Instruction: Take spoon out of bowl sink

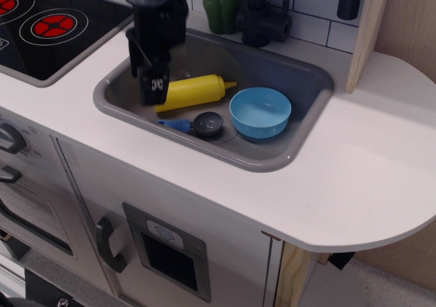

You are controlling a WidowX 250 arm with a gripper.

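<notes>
The spoon (195,124) lies flat on the floor of the grey sink (306,82), blue handle to the left and dark scoop to the right. It is just left of the light blue bowl (260,111), outside it. The bowl stands upright and holds nothing. My gripper (152,90) hangs over the sink's left end, above and left of the spoon handle. It is open, empty and apart from the spoon.
A yellow squeeze bottle (194,91) lies in the sink behind the spoon, right beside my gripper. A black faucet (262,18) and a green pepper (221,7) stand behind the sink. The black stovetop (48,28) is at the left; white countertop (368,157) is at the right.
</notes>
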